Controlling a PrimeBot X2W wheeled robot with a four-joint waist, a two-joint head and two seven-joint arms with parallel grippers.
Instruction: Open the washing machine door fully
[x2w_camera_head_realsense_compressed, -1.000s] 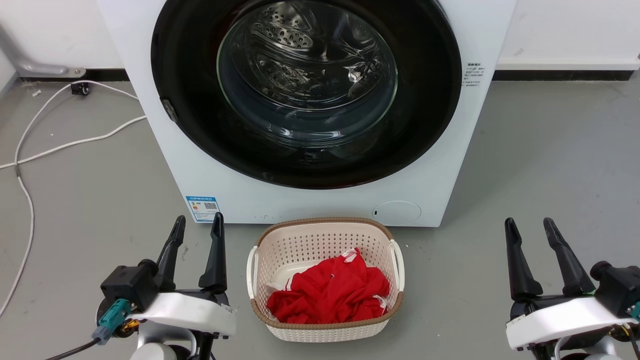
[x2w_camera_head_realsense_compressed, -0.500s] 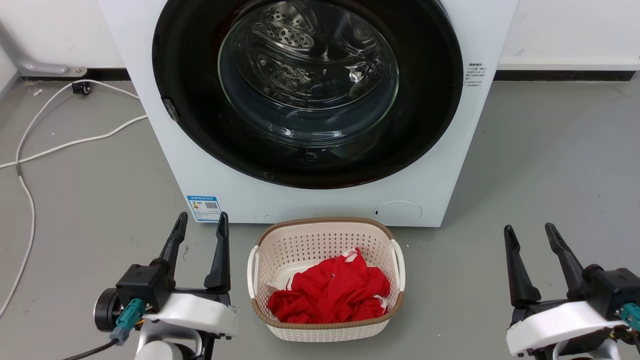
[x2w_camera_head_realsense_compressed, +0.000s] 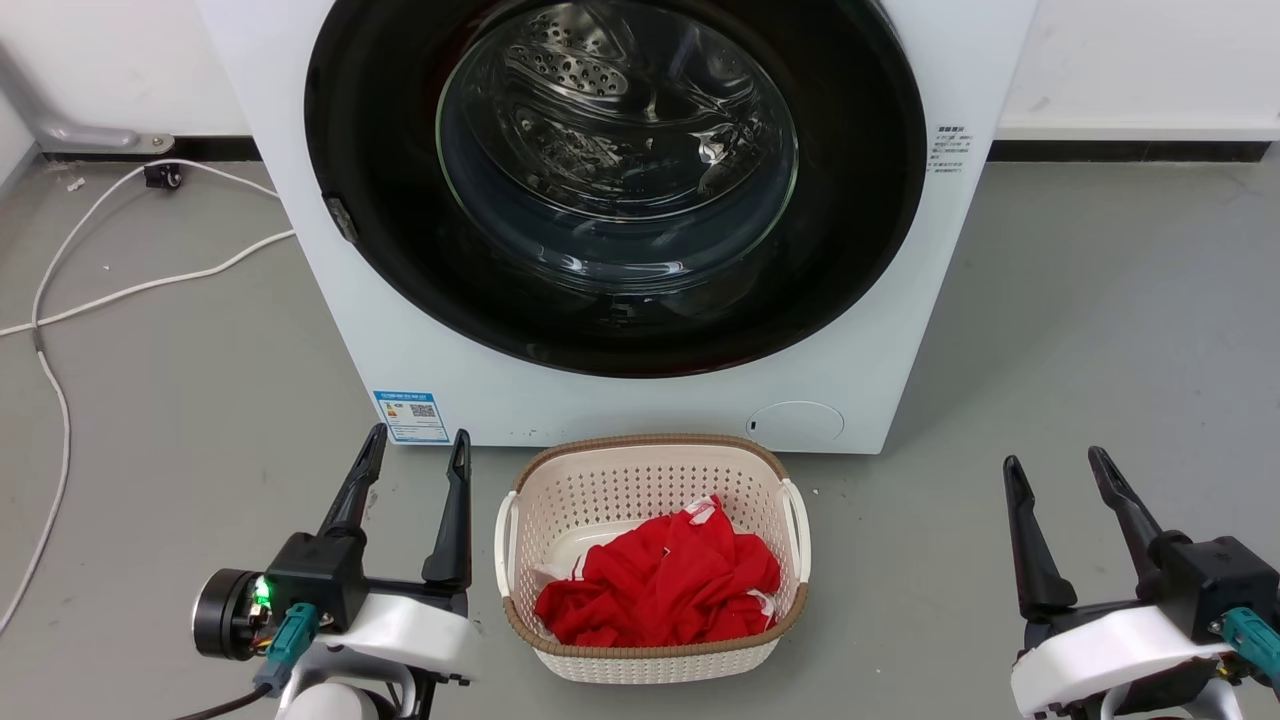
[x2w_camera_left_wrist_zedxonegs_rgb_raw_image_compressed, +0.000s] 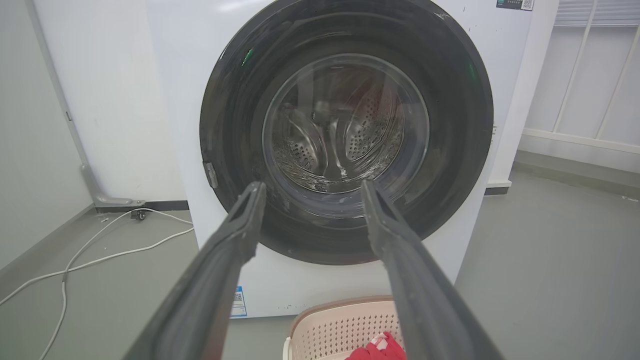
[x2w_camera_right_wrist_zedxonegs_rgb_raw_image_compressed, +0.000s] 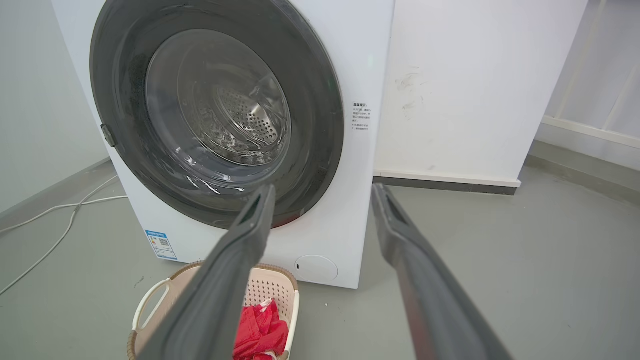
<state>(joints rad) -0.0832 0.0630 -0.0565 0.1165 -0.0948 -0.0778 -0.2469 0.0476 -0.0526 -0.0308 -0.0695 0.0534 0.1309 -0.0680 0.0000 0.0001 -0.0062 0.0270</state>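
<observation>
Jaws of left gripper (x2w_camera_head_realsense_compressed: 420, 433) and right gripper (x2w_camera_head_realsense_compressed: 1055, 457) apart, empty; glossy black washing machine door (x2w_camera_head_realsense_compressed: 615, 180) closed

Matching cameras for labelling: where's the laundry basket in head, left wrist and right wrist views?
Head view: laundry basket at bottom centre, on the floor in front of the washing machine.
Left wrist view: basket at the bottom edge, just right of centre, cut off.
Right wrist view: basket at lower left, cut off at the bottom.
Shared landmark: blue label sticker on the machine's lower front.
</observation>
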